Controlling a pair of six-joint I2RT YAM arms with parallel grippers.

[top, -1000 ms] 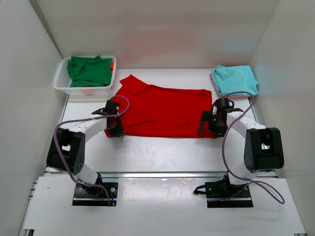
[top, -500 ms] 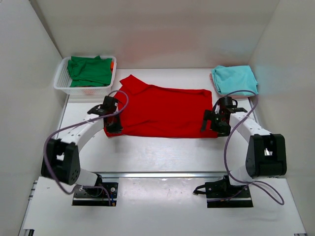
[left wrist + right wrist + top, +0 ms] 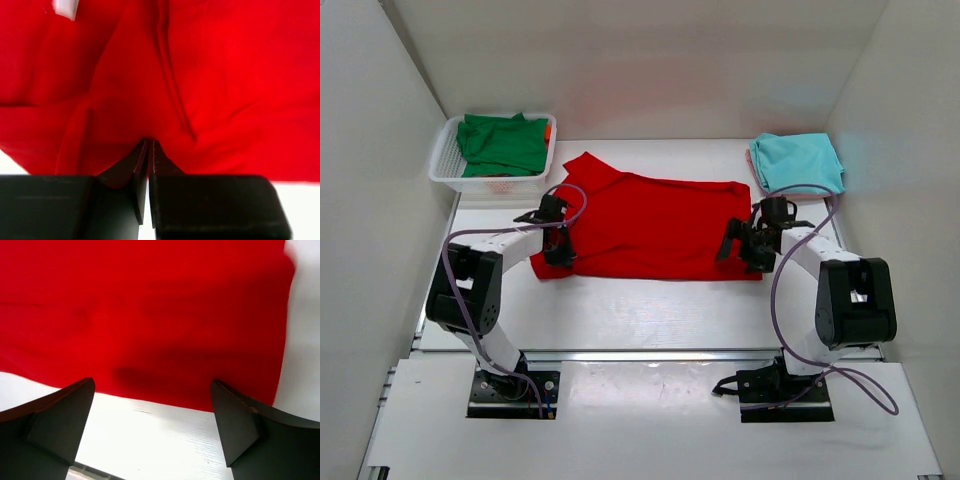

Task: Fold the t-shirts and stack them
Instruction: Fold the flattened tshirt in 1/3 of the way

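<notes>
The bright red t-shirt (image 3: 650, 225) lies spread across the middle of the white table (image 3: 640, 305). My left gripper (image 3: 558, 252) sits at the shirt's near left corner. In the left wrist view it (image 3: 150, 142) is shut on a pinch of the red cloth (image 3: 225, 75). My right gripper (image 3: 735, 250) is at the shirt's near right corner. In the right wrist view it (image 3: 152, 382) is open and empty, just over the near hem of the red shirt (image 3: 150, 300). The teal t-shirt (image 3: 798, 160) lies folded at the back right. The dark green t-shirt (image 3: 502, 143) lies in the basket.
A white mesh basket (image 3: 445, 165) stands at the back left and holds the green shirt. White walls close in the table on the left, right and back. A bare strip of table runs between the red shirt and the arm bases.
My left gripper has moved slightly away from me, and its elbow has swung. My right gripper has shifted a little to the left.
</notes>
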